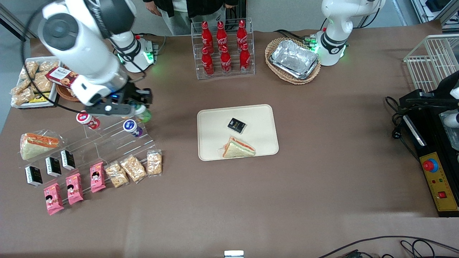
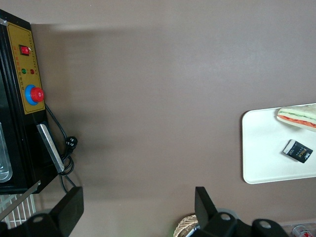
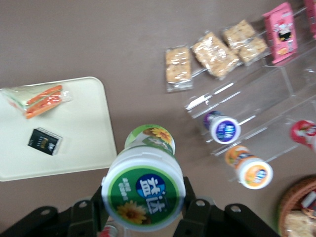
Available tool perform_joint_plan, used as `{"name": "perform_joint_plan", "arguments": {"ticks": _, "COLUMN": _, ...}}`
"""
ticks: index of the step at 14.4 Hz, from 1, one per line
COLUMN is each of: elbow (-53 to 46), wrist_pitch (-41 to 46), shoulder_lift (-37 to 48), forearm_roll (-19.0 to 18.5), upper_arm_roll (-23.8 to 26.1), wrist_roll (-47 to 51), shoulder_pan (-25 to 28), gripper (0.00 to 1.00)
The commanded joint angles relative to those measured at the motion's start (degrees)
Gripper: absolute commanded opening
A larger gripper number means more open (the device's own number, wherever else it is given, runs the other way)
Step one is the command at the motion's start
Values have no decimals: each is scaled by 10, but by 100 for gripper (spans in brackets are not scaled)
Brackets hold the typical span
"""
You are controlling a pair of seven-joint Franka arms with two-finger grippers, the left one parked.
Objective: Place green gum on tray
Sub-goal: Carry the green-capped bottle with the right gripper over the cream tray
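Note:
The green gum is a green canister with a white lid and a green label. My gripper is shut on it, one finger on each side, and holds it above the brown table. In the front view the gripper holds the gum above the clear acrylic rack, toward the working arm's end of the table. The cream tray lies at the table's middle with a wrapped sandwich and a small black packet on it. The tray also shows in the right wrist view.
The clear rack holds a purple gum, a red gum and snack packets. An orange gum shows in the wrist view. Cola bottles and a basket of foil trays stand farther from the camera.

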State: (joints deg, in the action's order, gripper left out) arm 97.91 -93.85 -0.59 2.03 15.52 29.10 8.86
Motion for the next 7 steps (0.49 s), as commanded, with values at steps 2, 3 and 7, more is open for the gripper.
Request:
{"name": "perform_joint_plan", "arguments": {"ticks": 2, "elbow": 32, "wrist_pitch": -92, "shoulder_lift": -42, "forearm_roll": 11, "upper_arm_roll": 8, "wrist_roll": 82, "shoulder_pan": 49, "gripper": 39}}
{"name": "perform_joint_plan", "arguments": {"ticks": 3, "elbow": 39, "wrist_pitch": -112, "shoulder_lift": -49, "forearm_roll": 10, "upper_arm_roll": 8, "wrist_roll": 98, "shoulder_pan": 63, "gripper": 39}}
{"name": "perform_joint_plan", "arguments": {"ticks": 7, "elbow": 77, "wrist_pitch": -190, "shoulder_lift": -84, "forearm_roll": 10, "upper_arm_roll": 8, "wrist_roll": 117, "shoulder_pan": 83, "gripper": 39}}
